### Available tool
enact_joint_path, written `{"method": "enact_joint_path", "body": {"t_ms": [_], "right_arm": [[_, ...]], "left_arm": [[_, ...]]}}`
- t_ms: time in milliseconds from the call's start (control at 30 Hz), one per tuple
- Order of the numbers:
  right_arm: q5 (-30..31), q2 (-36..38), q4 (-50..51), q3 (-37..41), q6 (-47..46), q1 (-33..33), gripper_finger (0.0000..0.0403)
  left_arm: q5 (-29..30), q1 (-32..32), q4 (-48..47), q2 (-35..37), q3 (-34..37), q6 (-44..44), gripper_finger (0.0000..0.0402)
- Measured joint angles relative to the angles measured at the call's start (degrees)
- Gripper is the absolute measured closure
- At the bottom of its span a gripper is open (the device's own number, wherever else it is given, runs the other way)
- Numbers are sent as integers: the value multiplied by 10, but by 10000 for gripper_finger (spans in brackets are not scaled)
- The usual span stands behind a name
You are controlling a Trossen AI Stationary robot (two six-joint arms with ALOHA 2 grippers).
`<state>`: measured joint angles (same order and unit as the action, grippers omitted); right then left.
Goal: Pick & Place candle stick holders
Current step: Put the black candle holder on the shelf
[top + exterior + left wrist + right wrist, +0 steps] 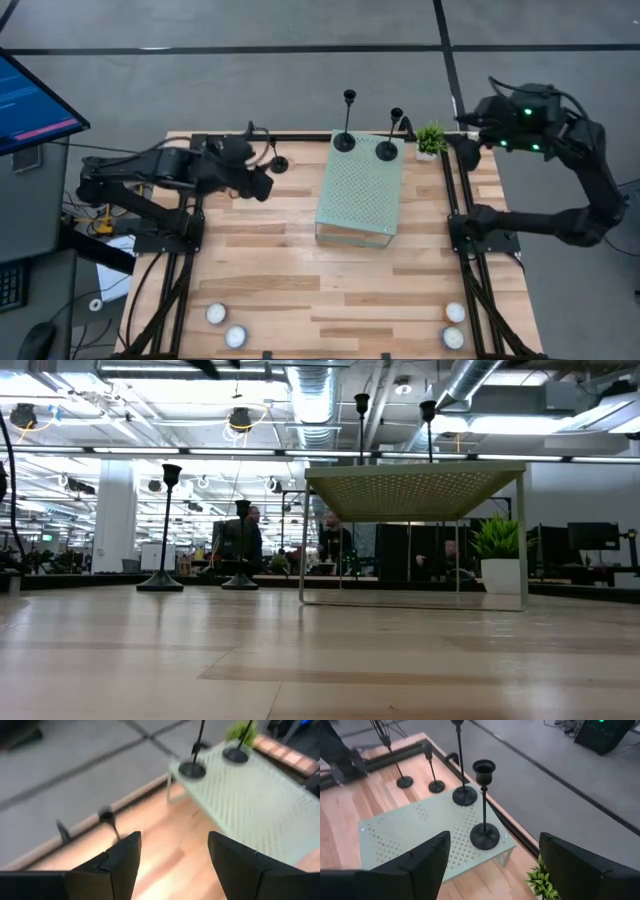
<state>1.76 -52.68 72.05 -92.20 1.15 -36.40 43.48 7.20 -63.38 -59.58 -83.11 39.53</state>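
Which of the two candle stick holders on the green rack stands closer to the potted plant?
The shorter holder, at the rack's corner beside the plant; the taller holder stands farther left.

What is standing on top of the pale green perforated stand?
Two black candle stick holders stand on the stand, near its far edge: one and another. Nothing else is on it; its top is not covered.

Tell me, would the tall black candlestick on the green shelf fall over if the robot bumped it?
Probably, yes. The tallest candlestick has a long thin stem on a small round base, so a knock near the top could tip it. It looks stiff like metal. It stands near the edge of the green shelf, so it might fall off.
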Motion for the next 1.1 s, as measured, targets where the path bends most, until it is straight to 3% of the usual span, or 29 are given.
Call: {"method": "enact_joint_path", "body": {"t_ms": [400, 633, 867, 1100], "right_arm": [[0, 22, 9, 0, -8, 0, 106], [0, 21, 30, 0, -8, 0, 106], [0, 21, 32, 0, -12, 0, 106], [0, 21, 44, 0, -12, 0, 106]], "left_arm": [[-127, 6, -35, -36, 130, 265, 170], [-138, 47, -48, -47, 192, 380, 170], [-29, 79, -59, -46, 252, 429, 170], [27, 79, -71, -46, 303, 450, 170]]}}
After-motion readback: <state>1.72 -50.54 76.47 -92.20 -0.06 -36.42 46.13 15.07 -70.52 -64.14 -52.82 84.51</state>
